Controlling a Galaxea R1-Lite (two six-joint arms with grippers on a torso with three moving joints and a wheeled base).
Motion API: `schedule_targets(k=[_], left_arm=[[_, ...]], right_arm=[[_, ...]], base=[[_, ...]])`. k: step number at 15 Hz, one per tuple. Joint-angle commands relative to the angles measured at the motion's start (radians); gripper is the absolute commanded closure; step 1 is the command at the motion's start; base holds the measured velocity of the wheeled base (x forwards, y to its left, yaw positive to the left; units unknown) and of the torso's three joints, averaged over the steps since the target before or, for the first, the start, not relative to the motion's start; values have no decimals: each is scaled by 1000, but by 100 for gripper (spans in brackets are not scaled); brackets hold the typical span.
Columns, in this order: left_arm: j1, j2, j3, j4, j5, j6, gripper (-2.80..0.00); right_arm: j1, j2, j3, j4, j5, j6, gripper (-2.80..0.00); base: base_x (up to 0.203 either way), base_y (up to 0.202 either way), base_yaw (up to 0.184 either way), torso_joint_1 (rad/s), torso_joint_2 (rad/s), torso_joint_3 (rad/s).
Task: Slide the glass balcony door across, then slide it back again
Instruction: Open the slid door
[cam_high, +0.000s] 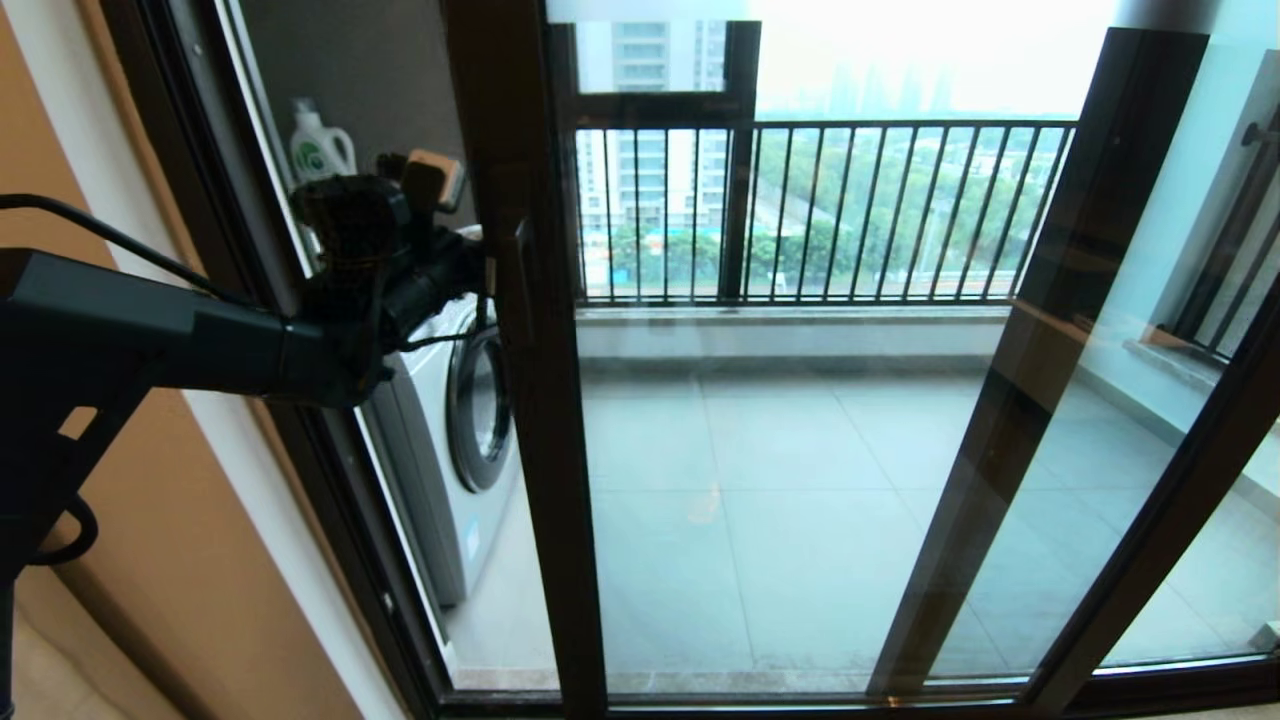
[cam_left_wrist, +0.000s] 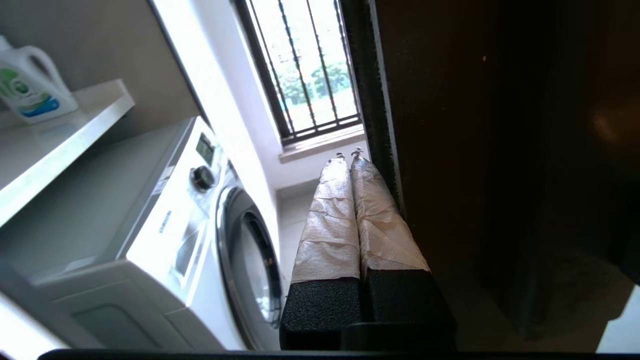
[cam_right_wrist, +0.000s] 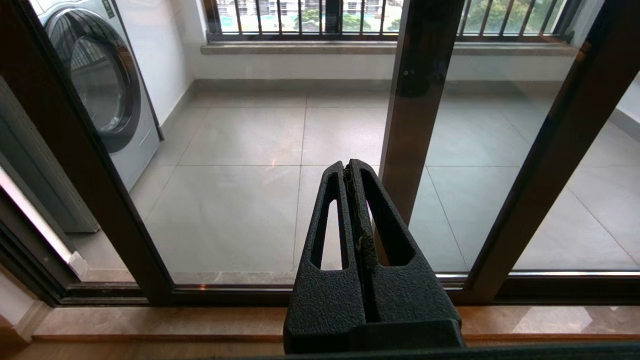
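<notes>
The glass balcony door fills the middle of the head view, its dark brown edge post running from top centre down to the bottom edge, with a gap left of it giving onto the balcony. Beyond the glass lie pale floor tiles and a black railing across the upper centre.

The left gripper is at centre-left in the head view, at the door's edge post; its tape-wrapped fingers are pressed together, empty, lying flat along the post's edge. The right gripper appears only in its own wrist view, clenched on nothing, facing the glass low down.

A washing machine stands in the gap at lower left, with a detergent bottle above it at upper left. A second dark-framed panel slants down the right.
</notes>
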Motion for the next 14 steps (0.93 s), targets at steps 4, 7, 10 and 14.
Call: schedule_targets(k=[4,7,10,14], left_arm=[[-85,0,-58,22,29,0,0],[-122,42,-132,53,31,0,0],[-157,76,-166,69,32,0,0],[-186,96,-216,84,32,0,0]], right_arm=[[0,1,3,0,-1,-1,0],[0,1,3,0,1,-1,0],[0,1,3,0,0,-1,0],[0,1,3,0,1,-1,0]], base=[[0,0,0,0,0,0],[0,0,0,0,0,0],[0,0,0,0,0,0],[0,0,0,0,0,0]])
